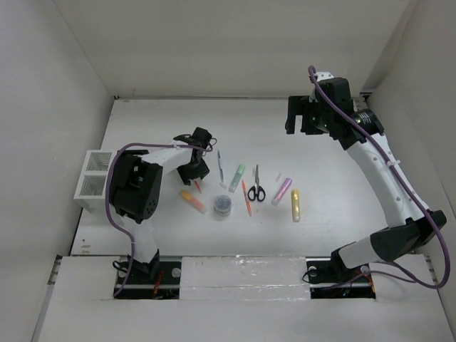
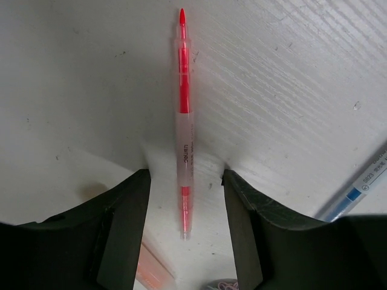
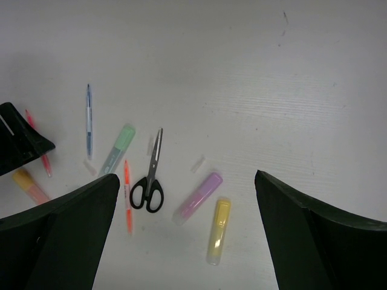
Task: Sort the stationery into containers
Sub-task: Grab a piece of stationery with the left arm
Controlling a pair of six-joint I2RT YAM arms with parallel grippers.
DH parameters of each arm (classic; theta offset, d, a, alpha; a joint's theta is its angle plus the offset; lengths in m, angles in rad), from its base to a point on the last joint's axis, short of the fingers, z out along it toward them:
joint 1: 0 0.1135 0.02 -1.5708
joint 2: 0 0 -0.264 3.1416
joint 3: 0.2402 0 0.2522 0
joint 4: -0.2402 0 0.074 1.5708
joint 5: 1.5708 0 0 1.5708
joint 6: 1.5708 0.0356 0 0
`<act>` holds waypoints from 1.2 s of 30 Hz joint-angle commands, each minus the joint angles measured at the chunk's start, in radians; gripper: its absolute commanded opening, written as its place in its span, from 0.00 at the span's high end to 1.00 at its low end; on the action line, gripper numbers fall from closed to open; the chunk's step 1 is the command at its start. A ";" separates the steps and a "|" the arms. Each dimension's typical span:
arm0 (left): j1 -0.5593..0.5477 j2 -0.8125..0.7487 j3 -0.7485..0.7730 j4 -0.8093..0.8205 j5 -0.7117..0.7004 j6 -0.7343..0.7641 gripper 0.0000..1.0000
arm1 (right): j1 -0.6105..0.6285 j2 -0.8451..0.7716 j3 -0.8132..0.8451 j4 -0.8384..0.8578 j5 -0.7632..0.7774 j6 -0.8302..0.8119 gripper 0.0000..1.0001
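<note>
— Seen from above, where does the stationery lie?
— In a loose row mid-table [image 1: 335,228]: orange highlighter [image 1: 193,201], tub [image 1: 223,205], grey pen [image 1: 221,168], green highlighter [image 1: 236,177], orange pen [image 1: 246,198], scissors [image 1: 256,187], purple highlighter [image 1: 282,191], yellow highlighter [image 1: 296,205]. The white organiser [image 1: 94,182] stands at the table's left edge. The left jaws are low over the red pen [image 1: 197,185]; the right jaws hang at the far right.
— And the left wrist view?
— The left jaws are spread, one on each side of the red pen [image 2: 184,121], which lies flat, touching neither.
— The right wrist?
— The right jaws gape wide, holding nothing, above the scissors [image 3: 148,181] and purple highlighter [image 3: 198,198].
</note>
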 commanded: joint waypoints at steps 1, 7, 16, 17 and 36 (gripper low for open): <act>0.002 -0.005 -0.033 -0.023 0.015 -0.014 0.53 | 0.011 -0.004 0.044 0.045 -0.014 -0.008 0.00; 0.038 0.004 -0.096 0.010 0.044 -0.014 0.68 | 0.011 -0.004 0.053 0.045 -0.023 -0.008 0.00; 0.039 0.024 -0.130 0.041 0.064 -0.014 0.96 | 0.011 -0.004 0.053 0.045 -0.032 -0.008 0.00; 0.039 0.033 -0.130 0.041 0.073 -0.014 1.00 | 0.011 -0.004 0.053 0.045 -0.032 -0.008 0.00; 0.039 -0.172 0.158 -0.101 0.000 0.107 1.00 | 0.194 0.128 0.053 0.084 -0.266 -0.092 0.15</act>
